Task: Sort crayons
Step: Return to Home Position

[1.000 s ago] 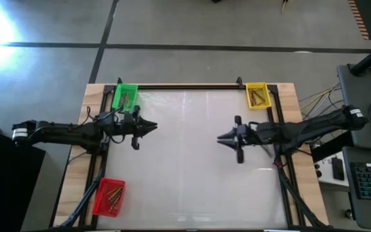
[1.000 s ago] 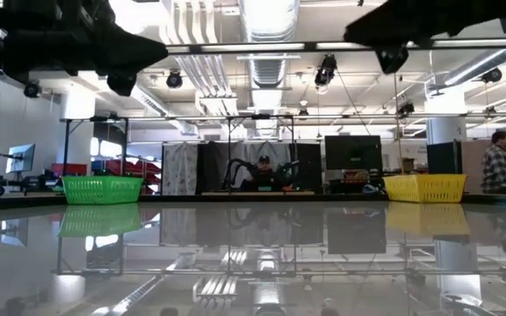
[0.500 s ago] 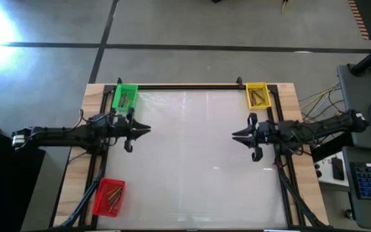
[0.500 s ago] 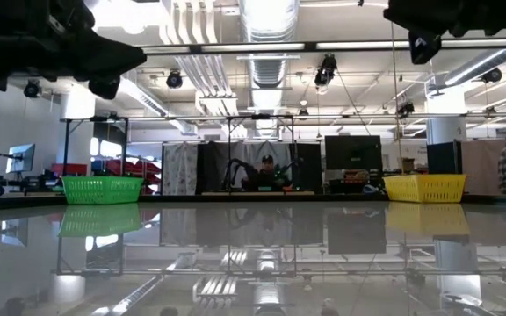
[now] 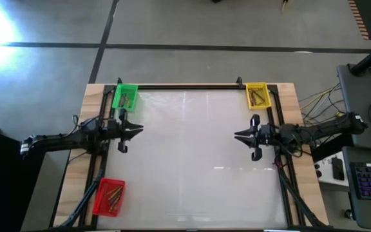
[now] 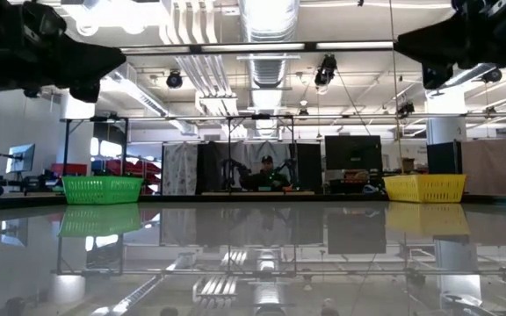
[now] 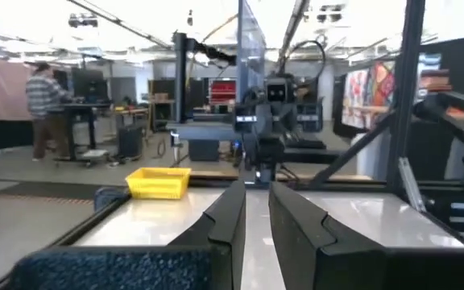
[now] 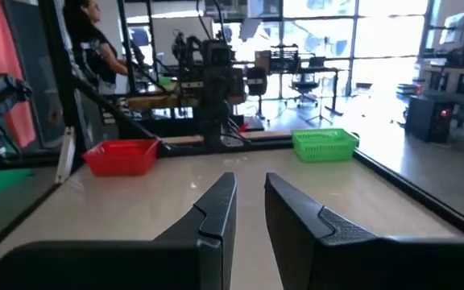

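The crayons lie as small sticks inside three bins. These are a green bin [image 5: 124, 96] at the far left corner, a yellow bin [image 5: 257, 95] at the far right corner, and a red bin [image 5: 110, 196] at the near left. My left gripper [image 5: 139, 129] hovers by the table's left edge and points toward the right. My right gripper [image 5: 237, 136] hovers by the right edge and points left. Both are close to the far bins. In the wrist views each pair of fingers, left [image 7: 256, 189] and right [image 8: 250, 181], stands almost together with only a narrow slit and nothing between them.
The glossy white tabletop [image 5: 192, 161] lies between the two grippers, framed by a dark rail [image 5: 185, 87] along its far edge. Desks, screens and people show in the room beyond the table.
Both arms have drawn back. My left gripper has gone toward the table's left edge and my right gripper toward the right edge, and each has stayed at about the same height. The gap between the two grippers has widened. The bins have stayed put.
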{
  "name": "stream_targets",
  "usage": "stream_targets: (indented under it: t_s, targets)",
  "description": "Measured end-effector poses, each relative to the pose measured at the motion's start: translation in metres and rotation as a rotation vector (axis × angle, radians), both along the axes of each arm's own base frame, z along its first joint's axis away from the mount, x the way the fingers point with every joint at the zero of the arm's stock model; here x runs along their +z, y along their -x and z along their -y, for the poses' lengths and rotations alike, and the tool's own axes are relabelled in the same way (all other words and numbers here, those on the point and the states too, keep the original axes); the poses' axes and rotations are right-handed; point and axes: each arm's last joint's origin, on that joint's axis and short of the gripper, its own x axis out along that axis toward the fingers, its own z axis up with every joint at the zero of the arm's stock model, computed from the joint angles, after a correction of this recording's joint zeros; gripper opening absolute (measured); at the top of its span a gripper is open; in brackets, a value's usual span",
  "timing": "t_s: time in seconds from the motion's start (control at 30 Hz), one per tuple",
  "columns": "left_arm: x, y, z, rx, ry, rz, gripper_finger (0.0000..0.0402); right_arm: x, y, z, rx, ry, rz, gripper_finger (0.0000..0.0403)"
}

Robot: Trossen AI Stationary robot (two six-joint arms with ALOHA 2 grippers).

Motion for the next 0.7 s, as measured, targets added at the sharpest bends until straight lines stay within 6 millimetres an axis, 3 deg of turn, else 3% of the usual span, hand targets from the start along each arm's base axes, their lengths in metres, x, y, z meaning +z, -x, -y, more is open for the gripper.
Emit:
stream_targets:
  t_s: [0.23, 0.7]
  targets:
    - [0.000, 0.005, -0.003, 0.046, 0.019, -0.008, 0.0040, -0.017, 0.002, 0.002, -0.022, -0.018, -0.005, 0.0059]
    - [0.001, 0.013, -0.003, 0.084, 0.038, 0.021, 0.0040, 0.004, 0.035, 0.009, -0.059, 0.035, 0.115, 0.0059]
